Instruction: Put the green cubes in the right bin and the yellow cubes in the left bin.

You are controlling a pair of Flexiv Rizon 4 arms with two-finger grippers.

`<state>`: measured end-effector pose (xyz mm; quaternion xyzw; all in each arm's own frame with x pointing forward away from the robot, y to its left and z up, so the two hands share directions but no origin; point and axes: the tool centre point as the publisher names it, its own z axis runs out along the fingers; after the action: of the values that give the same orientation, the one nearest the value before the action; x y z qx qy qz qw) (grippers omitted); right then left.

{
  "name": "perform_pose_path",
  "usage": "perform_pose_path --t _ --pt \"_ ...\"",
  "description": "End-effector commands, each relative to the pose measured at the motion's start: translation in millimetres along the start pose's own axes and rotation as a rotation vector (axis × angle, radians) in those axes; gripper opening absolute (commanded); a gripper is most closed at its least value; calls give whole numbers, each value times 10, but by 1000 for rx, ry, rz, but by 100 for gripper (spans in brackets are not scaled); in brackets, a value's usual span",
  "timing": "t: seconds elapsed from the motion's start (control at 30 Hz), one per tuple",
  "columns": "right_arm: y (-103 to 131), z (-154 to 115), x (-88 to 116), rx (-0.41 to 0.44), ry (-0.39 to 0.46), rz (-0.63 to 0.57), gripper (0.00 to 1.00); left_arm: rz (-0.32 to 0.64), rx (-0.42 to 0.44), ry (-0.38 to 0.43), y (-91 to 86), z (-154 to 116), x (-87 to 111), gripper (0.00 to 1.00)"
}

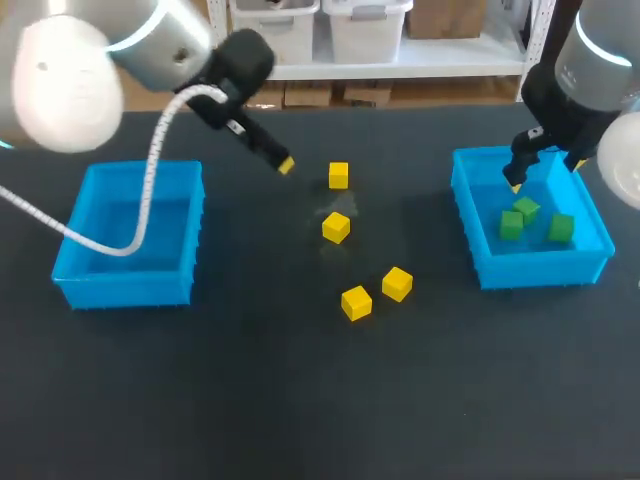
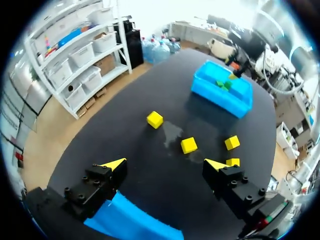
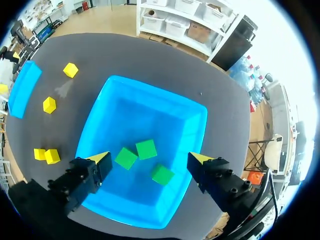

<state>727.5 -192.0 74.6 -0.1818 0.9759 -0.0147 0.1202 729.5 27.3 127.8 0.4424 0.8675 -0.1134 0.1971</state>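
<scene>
Found four yellow cubes (image 1: 356, 302) loose on the surface (image 1: 250, 400), nearest two close together: could have knocked one away while pinching its neighbour. Found left tool (image 2: 165, 163) open, empty, short of them. Farther off, found right tool (image 3: 150, 159) open over right bin (image 1: 590, 235), three green cubes (image 1: 512, 224) inside.

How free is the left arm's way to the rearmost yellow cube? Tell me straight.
Probably yes. The left arm hangs with its jaws open near the rearmost yellow cube. Only bare table lies between them, and nothing covers the cube.
</scene>
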Motion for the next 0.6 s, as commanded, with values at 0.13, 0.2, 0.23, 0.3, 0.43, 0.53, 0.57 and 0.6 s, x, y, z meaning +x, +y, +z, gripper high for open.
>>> perform_pose_path --t 0.13,0.2,0.23,0.3,0.43,0.53,0.57,0.6 --pt "2 0 9 2 -3 1 100 69 -3 153 -168 300 -51 100" --pt "2 0 9 2 -3 1 100 63 9 188 -214 382 -57 100" --pt "2 0 9 2 -3 1 100 67 8 201 -226 420 -61 100" --pt "2 0 9 2 -3 1 100 62 7 212 -250 503 -71 100" --pt "2 0 9 2 -3 1 100 42 9 241 -296 632 -100 100" --pt "2 0 9 2 -3 1 100 28 2 254 -337 707 -127 100" --pt "2 0 9 2 -3 1 100 32 -7 257 -350 736 -131 100" --pt "2 0 9 2 -3 1 100 27 -10 261 -361 766 -135 100"
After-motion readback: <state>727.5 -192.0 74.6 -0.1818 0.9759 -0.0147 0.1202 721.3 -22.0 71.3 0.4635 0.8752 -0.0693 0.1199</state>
